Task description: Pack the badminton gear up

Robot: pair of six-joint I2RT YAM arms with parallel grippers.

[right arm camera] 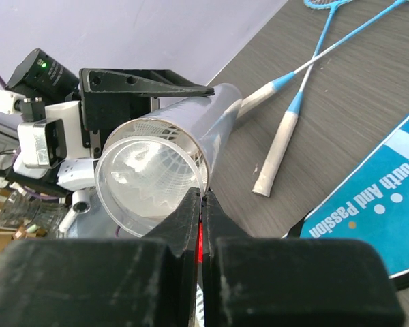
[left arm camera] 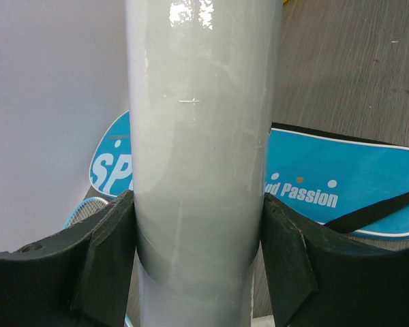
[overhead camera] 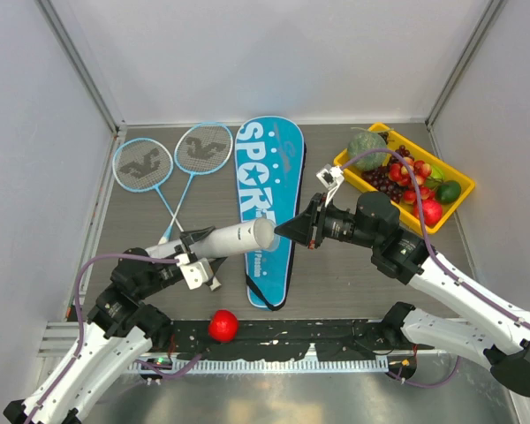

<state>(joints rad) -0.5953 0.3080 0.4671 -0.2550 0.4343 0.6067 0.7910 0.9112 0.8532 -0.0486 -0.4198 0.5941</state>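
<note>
Step, as I judge it: fitting the clear lid onto the tube (overhead camera: pixel 238 237). The left gripper (overhead camera: pixel 199 246) clamps the tube level in mid-air, over the cover's (overhead camera: pixel 269 177) left edge. The right gripper (right arm camera: pixel 201 204) is pinched closed on the rim of the clear lid, tips at the tube rim. To do it well, hold the tube steady and push along its axis. Tube: glossy, rigid cylinder. Shuttlecock: feathery, white. Cover: smooth, flat, blue. Rackets (overhead camera: pixel 146 165) lie on the table.

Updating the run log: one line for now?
left hand: holds tube | right hand: shut on lid, at tube mouth | shuttlecock: inside tube
</note>
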